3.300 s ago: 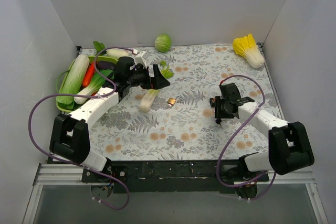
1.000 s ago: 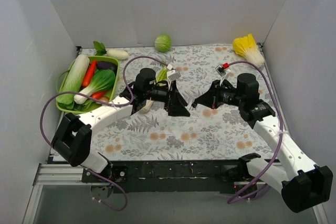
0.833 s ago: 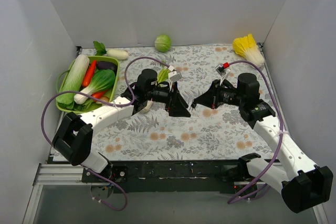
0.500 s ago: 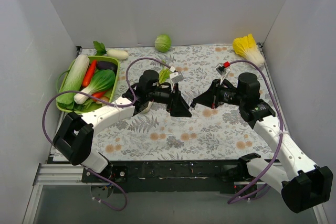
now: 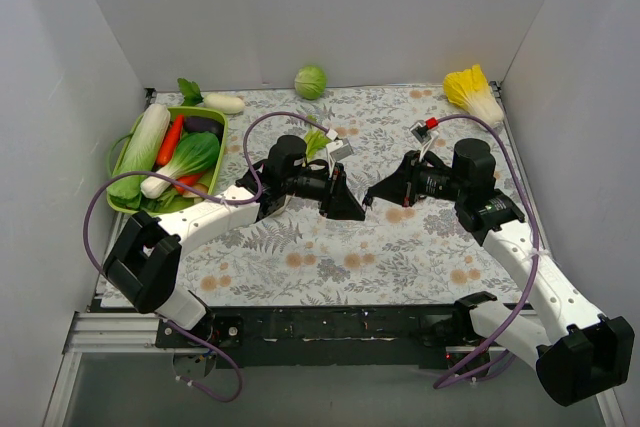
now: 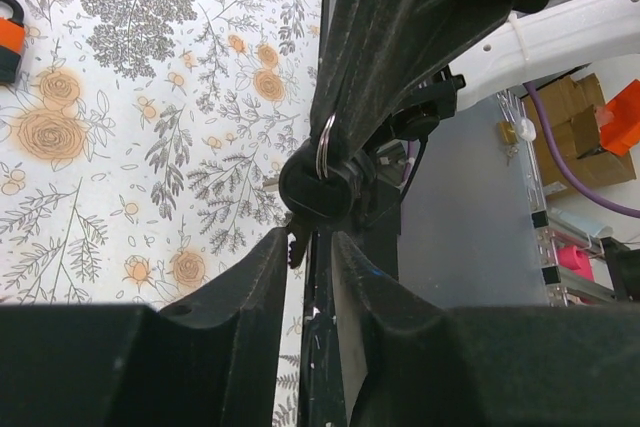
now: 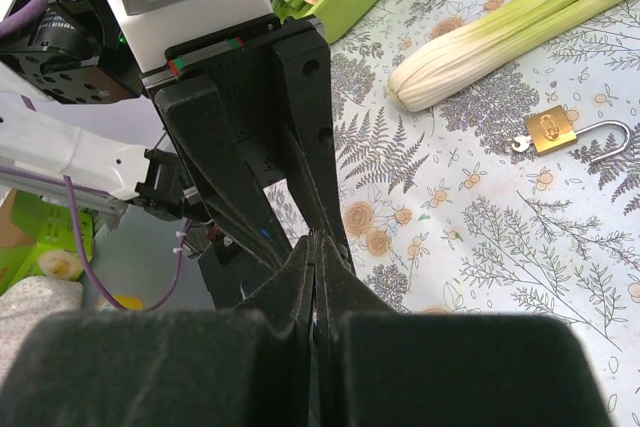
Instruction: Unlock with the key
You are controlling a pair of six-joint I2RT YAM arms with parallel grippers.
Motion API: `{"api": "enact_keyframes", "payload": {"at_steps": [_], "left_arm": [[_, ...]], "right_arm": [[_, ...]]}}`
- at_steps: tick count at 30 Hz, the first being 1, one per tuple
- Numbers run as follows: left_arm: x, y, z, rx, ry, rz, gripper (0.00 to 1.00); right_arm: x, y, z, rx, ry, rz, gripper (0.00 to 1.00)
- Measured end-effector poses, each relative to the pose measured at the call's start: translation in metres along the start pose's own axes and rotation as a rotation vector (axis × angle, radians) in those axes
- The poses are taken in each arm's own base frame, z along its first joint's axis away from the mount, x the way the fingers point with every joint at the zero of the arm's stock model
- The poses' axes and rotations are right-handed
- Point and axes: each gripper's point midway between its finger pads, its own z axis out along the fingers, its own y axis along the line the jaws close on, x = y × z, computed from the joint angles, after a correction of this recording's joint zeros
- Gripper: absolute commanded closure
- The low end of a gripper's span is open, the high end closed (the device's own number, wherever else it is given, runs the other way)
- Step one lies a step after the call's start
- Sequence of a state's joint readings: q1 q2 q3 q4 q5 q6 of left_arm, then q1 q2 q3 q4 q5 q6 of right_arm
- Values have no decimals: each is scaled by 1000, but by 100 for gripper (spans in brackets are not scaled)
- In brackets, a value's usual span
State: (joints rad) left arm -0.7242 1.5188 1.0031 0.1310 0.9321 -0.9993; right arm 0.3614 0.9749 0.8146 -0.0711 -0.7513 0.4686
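The key (image 6: 320,187) has a round black head with a metal ring, and its toothed blade points down. My right gripper (image 7: 315,237) is shut on it at mid-table (image 5: 372,197). My left gripper (image 5: 345,205) meets it tip to tip. In the left wrist view the left gripper (image 6: 310,239) still shows a narrow gap, and the key's blade lies at the tip of one of its fingers (image 6: 255,277). A brass padlock (image 7: 550,130) lies on the cloth with its shackle swung open. An orange-and-black padlock (image 6: 8,35) shows at the frame's edge.
A celery stalk (image 7: 500,37) lies by the brass padlock. A green basket (image 5: 125,162) of vegetables stands at the left. A small green cabbage (image 5: 310,81), a white radish (image 5: 222,103) and a yellow cabbage (image 5: 473,95) lie along the back wall.
The left jaws have narrowed from wide open to a small gap around the key. The left arm has moved well to the right and frontward, to the right gripper. The right arm has risen and moved toward the middle.
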Motion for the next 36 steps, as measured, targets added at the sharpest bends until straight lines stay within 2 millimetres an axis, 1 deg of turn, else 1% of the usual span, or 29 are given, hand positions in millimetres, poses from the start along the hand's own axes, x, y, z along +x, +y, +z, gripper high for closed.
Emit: {"api": "enact_keyframes", "payload": {"at_steps": [1,3,6,15,17,18,19,22,25,28,32,33,36], "left_arm": [[0,0,0,0,0,-1,87],[0,0,0,0,0,0,90],[0,0,0,-1,0,1,100],[3,1,0,0,9,16,100],[7,2,-1,-3,25,24,100],[10,3,-1,-6,35,33,100],[12,4,-1,-9,46,37,100],[17,4,-3,-34,100,60,100],[23,9,-2,-82,152,89,100],[37,16,-3,-121,220,86,100],[62,25,-3,-139,310,44,100],[68,26,-4,-138,331,28,100],[78,26,-6,-130,364,2,100]], "right_arm": [[0,0,0,0,0,1,99],[1,-1,0,2,2,3,99],[2,-3,0,12,1,5,99],[4,-9,1,42,1,4,99],[8,-13,0,58,15,5,92],[10,-15,0,64,23,8,87],[13,-16,0,71,32,8,75],[20,-24,-2,107,60,6,54],[24,-30,-5,143,82,-22,44],[28,-33,-8,155,105,-56,41],[34,-32,-10,134,134,-99,40],[35,-30,-10,124,138,-109,40],[40,-24,-10,85,150,-136,43]]}}
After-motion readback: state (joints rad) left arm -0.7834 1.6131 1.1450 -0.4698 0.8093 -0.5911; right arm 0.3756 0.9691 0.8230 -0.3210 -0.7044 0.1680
